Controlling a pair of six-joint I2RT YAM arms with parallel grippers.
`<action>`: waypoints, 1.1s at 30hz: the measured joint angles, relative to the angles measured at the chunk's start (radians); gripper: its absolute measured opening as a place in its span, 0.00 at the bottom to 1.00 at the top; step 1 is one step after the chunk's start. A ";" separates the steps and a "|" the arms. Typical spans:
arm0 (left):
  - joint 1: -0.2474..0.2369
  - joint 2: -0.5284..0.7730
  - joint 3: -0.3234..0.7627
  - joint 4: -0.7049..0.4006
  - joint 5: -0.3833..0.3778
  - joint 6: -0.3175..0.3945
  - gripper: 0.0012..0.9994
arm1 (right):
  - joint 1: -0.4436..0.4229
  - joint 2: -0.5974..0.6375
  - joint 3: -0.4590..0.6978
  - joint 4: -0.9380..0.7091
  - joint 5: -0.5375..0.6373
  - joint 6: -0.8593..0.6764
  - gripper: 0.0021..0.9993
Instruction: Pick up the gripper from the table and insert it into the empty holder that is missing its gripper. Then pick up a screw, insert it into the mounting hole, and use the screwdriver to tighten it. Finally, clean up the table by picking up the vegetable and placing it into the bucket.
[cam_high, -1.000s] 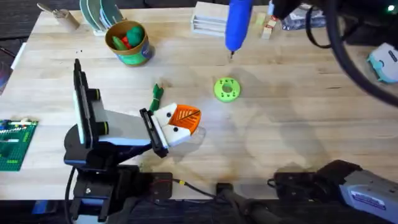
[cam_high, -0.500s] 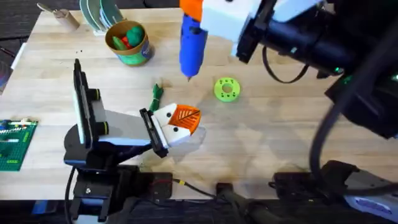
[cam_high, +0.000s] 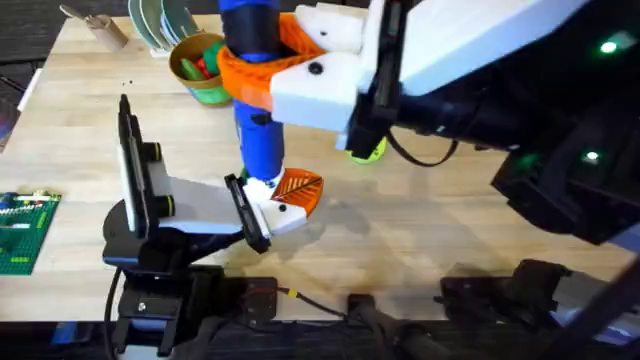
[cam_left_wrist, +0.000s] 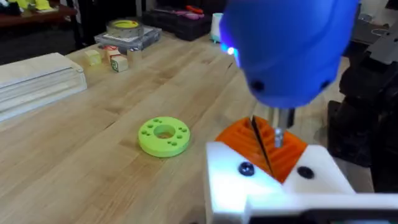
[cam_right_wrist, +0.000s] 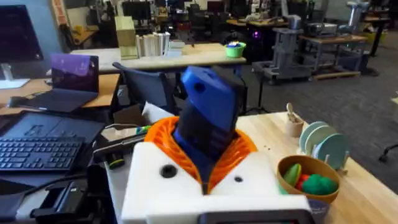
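Right gripper (cam_high: 262, 62), upper centre of the overhead frame, clenched around the screwdriver (cam_high: 258, 110), blue handle upright, tip down at the holder (cam_high: 275, 205) with its orange gripper (cam_high: 300, 188) seated. That assembly sits on the left gripper (cam_high: 262, 212) at centre-left; whether its fingers are parted or closed, cannot tell. Bucket (cam_high: 200, 70) at upper left, near the table (cam_high: 450, 215) back edge, green and red items inside. Lime disc (cam_left_wrist: 163, 137) just beside the work. Bare wood lies open to the right.
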 joint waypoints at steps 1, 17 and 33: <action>0.000 0.000 0.000 0.000 0.000 0.000 0.01 | 0.004 0.009 0.000 0.003 0.000 0.001 0.02; 0.000 0.000 0.000 0.000 0.000 0.000 0.01 | 0.010 0.044 0.000 -0.016 0.006 -0.071 0.02; 0.000 0.000 0.000 -0.008 -0.003 -0.002 0.01 | 0.011 0.075 0.000 -0.008 0.006 -0.074 0.02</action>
